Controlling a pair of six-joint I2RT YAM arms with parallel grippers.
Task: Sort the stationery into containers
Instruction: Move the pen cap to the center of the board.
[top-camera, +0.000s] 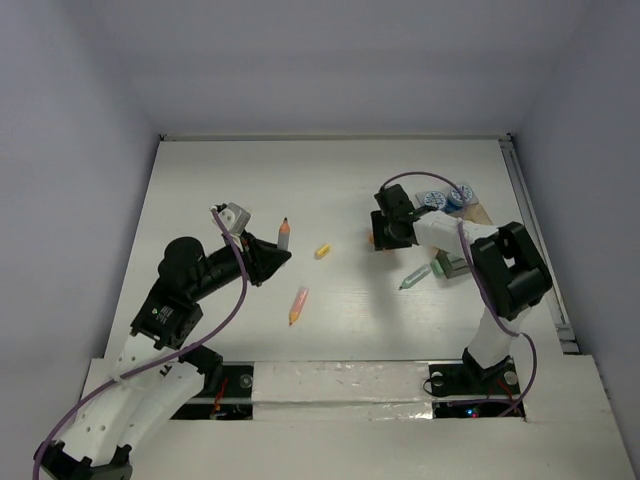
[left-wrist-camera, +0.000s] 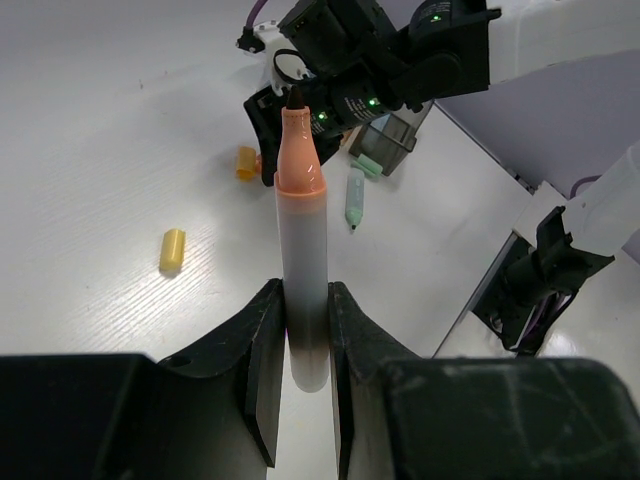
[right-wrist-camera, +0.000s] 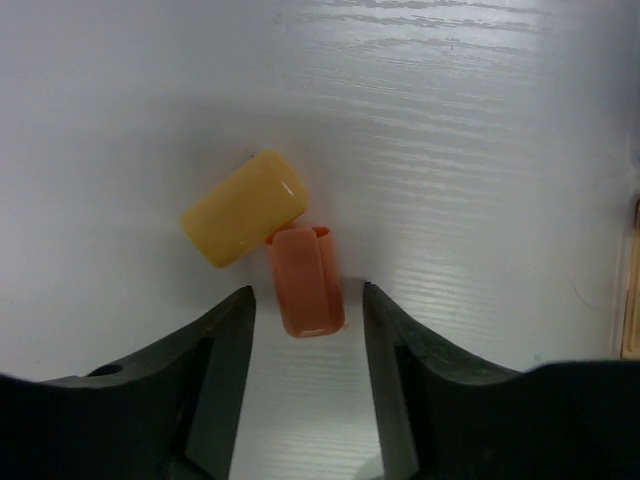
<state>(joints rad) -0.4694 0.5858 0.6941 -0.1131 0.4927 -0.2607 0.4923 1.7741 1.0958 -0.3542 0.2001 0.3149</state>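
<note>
left gripper (left-wrist-camera: 308, 345): jaws clamped on the lower barrel of an orange-tipped marker (left-wrist-camera: 302, 215). The marker is held pointing away from the wrist camera, black nib at the far end. The barrel's butt is seen just past the fingers (left-wrist-camera: 262, 370).

right gripper (right-wrist-camera: 306, 300): jaws moderately apart, nothing gripped. A short orange cap (right-wrist-camera: 308, 282) lies on the table (right-wrist-camera: 480, 120) between the fingertips. A gap is seen on each side and no contact can be made out. A yellow cap (right-wrist-camera: 243, 207) lies against the orange cap's far end, outside the jaws.

Rest of the stationery, as seen from the top:
- yellow stub (top-camera: 322, 251) mid-table
- pink-orange pen (top-camera: 297, 305) nearer the arm bases
- green pen (top-camera: 413, 277) just beside the grey tray (top-camera: 452, 268)
- blue-and-white pots (top-camera: 442, 198) next to the tan tray (top-camera: 480, 214), far right

Hidden or unclear:
- Both trays are largely covered by the right arm in the top view, so their contents cannot be told.
- The two caps are almost fully masked there by the right gripper.
- A tan strip (right-wrist-camera: 630, 300) is cut off at the right wrist view's edge; what it belongs to cannot be told.
</note>
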